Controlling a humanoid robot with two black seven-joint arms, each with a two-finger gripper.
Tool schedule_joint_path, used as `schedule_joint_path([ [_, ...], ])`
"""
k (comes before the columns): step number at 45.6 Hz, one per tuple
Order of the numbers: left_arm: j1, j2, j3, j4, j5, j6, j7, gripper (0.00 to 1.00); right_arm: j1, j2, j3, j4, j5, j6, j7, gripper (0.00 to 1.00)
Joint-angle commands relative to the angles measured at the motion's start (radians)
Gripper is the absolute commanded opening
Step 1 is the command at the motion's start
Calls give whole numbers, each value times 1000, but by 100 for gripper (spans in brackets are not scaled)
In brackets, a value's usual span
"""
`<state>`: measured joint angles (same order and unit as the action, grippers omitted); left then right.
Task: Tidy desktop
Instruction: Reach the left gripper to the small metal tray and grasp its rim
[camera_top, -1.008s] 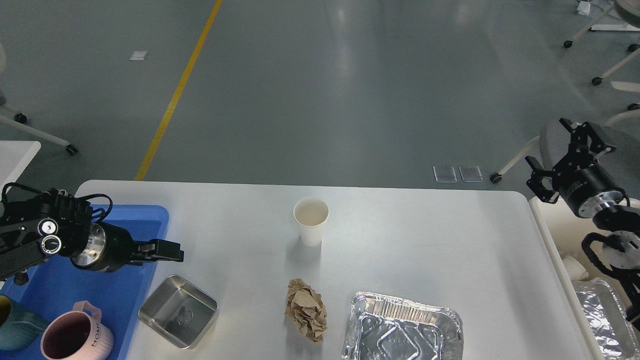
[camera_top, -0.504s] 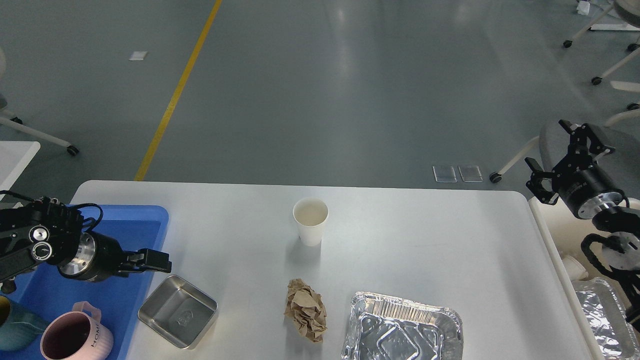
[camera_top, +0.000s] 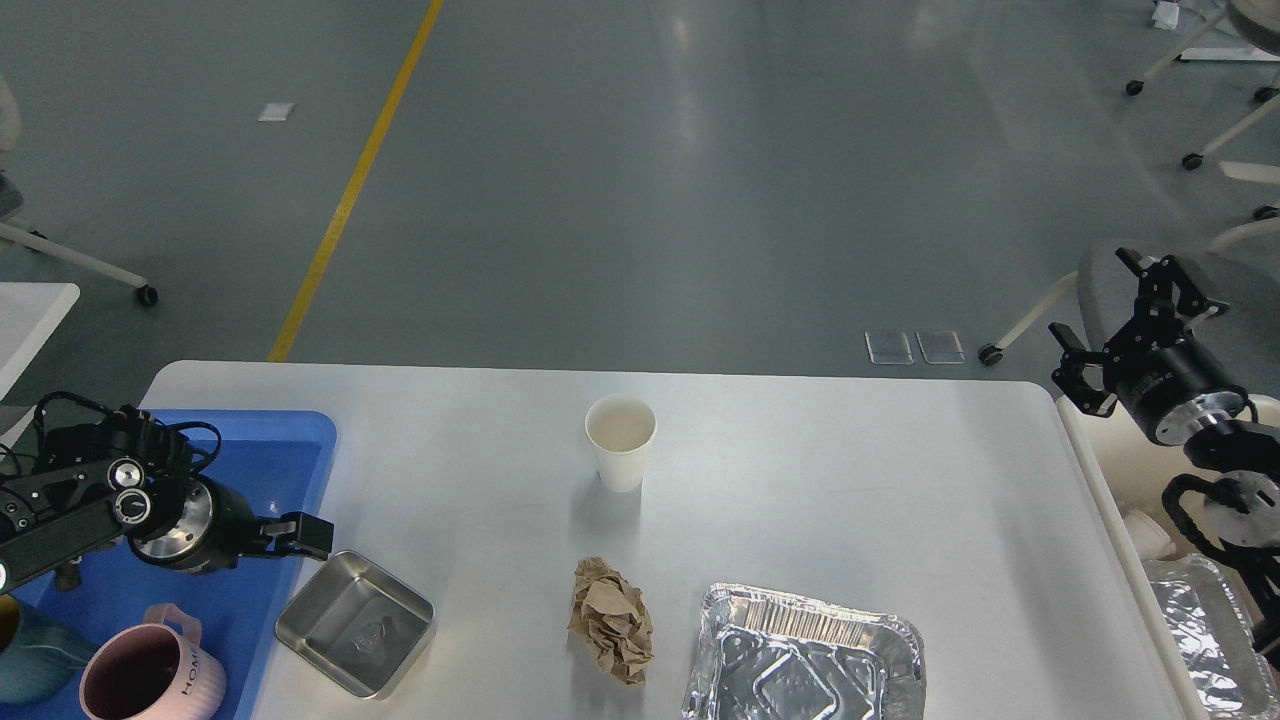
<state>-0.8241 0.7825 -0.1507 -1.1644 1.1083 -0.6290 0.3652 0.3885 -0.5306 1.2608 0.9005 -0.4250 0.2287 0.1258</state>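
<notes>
Four loose items sit on the desktop (camera_top: 850, 470). Left gripper (camera_top: 305, 535), its finger gap unreadable, hovers just beside the steel pan (camera_top: 355, 622); descending off-centre could skid it. Right gripper (camera_top: 1125, 315) spreads wide, empty.

Head view, down over desktop (camera_top: 800, 470)

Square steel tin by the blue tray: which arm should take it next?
Left, probably. The left gripper hangs right by the square steel tin at the blue plastic tray's edge; the right gripper is raised beyond the white desktop's far right edge.
</notes>
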Motion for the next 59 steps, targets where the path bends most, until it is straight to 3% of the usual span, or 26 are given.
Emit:
schedule_joint_path([
  [1, 0, -35, -3, 9, -5, 0, 5, 98, 0, 0, 0, 0, 0, 0, 0, 100],
  [13, 0, -37, 3, 8, -11, -23, 6, 98, -3, -2, 2, 0, 0, 1, 0, 100],
  [22, 0, -34, 2, 8, -15, -46, 37, 98, -3, 0, 2, 0, 0, 0, 0, 100],
  [36, 16, -66, 5, 25, -8, -34, 37, 98, -3, -2, 2, 0, 0, 1, 0, 100],
  [49, 19, -106, 5, 38, 1, -37, 66, 98, -10, -2, 3, 0, 0, 0, 2, 100],
  [59, 14, -111, 5, 31, 4, -47, 75, 77, -11, -2, 6, 0, 0, 0, 2, 100],
])
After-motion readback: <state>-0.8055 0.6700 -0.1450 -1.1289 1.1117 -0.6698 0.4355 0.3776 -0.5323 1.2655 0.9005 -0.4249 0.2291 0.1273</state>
